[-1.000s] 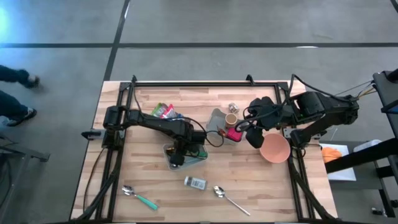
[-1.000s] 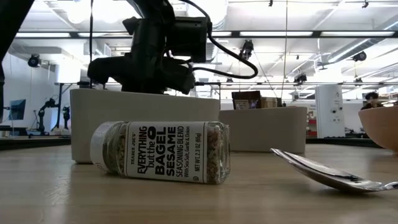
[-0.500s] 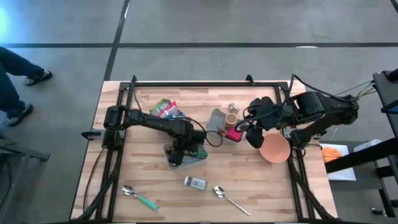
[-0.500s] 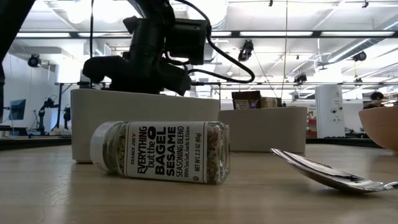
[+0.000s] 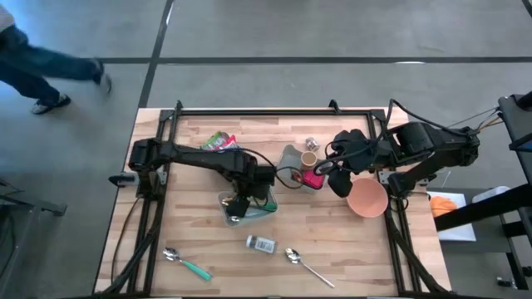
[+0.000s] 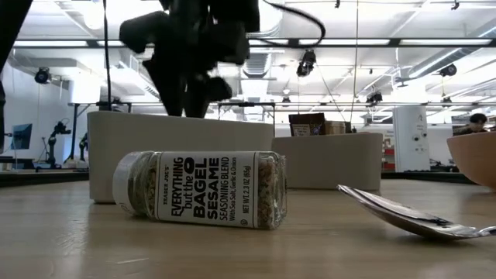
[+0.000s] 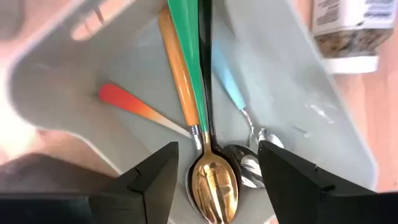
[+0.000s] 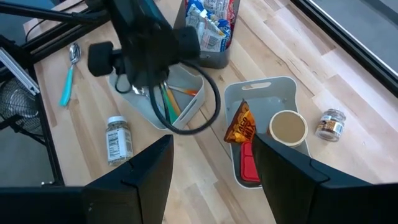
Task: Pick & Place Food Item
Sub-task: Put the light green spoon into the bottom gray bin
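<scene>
High view: the left gripper (image 5: 238, 208) hangs over the grey utensil tray (image 5: 268, 213) just left of the table's centre, about the nine o'clock side of the middle. In the left wrist view its two dark fingers (image 7: 155, 180) stand apart with nothing between them, and straight below lie a gold spoon (image 7: 212, 186), a green handle (image 7: 186, 37), an orange handle (image 7: 177, 74), a pale blue handle (image 7: 225, 84) and a red-to-orange handle (image 7: 127, 102), all inside the tray (the spoon bowls overlap at one end).

The right gripper (image 5: 339, 178) waits at three o'clock of the centre, up and to the left of the pink bowl (image 5: 367, 198); its fingers (image 8: 292, 171) are parted and empty.

The food items sit elsewhere. A bin of snack packets (image 5: 218, 145) stands at eleven o'clock of the tray. A second grey bin (image 8: 286, 90) at one o'clock holds an orange snack bag (image 8: 242, 124), a red packet (image 8: 249, 165) and a paper cup (image 8: 288, 126); a small jar (image 8: 329, 123) stands just beside it. The seasoning bottle (image 6: 201, 188) lies on its side at six o'clock of the tray, between a teal-handled spoon (image 5: 187, 262) and a steel spoon (image 5: 306, 264).

A person's legs (image 5: 41, 66) cross the floor beyond the table at ten o'clock.
</scene>
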Motion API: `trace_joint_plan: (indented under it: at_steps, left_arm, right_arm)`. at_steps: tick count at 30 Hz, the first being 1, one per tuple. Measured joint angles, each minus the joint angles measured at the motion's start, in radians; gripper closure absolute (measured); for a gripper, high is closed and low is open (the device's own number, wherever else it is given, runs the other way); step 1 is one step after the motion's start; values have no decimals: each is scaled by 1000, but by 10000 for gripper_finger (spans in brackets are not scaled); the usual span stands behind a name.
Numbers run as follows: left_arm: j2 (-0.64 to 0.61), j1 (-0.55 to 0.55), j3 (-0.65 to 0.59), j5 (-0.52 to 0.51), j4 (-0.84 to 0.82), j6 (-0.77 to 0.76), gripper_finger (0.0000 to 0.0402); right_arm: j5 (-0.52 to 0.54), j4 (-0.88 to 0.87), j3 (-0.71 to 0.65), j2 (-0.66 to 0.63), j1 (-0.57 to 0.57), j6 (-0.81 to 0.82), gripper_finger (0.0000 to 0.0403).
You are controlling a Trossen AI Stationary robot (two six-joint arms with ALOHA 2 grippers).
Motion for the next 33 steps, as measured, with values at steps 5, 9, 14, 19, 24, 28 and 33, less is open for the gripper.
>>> trace_joint_plan:
  at_steps: [5, 9, 14, 19, 24, 28, 33]
  left_arm:
    - [-72, 0, 43, 43, -68, 0, 177]
    - [-166, -17, 45, 102, -120, -25, 178]
    - [-280, -109, 15, 3, -204, -24, 178]
    - [-387, -249, -81, -29, -214, -26, 178]
    - [-478, -382, -207, -30, -173, -174, 178]
    - [-536, -509, -322, -30, -114, -316, 178]
    - [-569, -699, -448, -28, 9, -451, 178]
  right_arm:
    - [3, 2, 0, 2, 0, 0, 188]
    - [8, 6, -1, 4, 0, 0, 188]
    - [9, 11, -3, 21, 0, 9, 188]
    - [10, 24, -3, 49, 0, 19, 188]
    - [10, 48, -3, 84, 0, 19, 188]
    - [8, 95, -4, 110, 0, 19, 188]
    - [0, 142, -4, 134, 1, 19, 188]
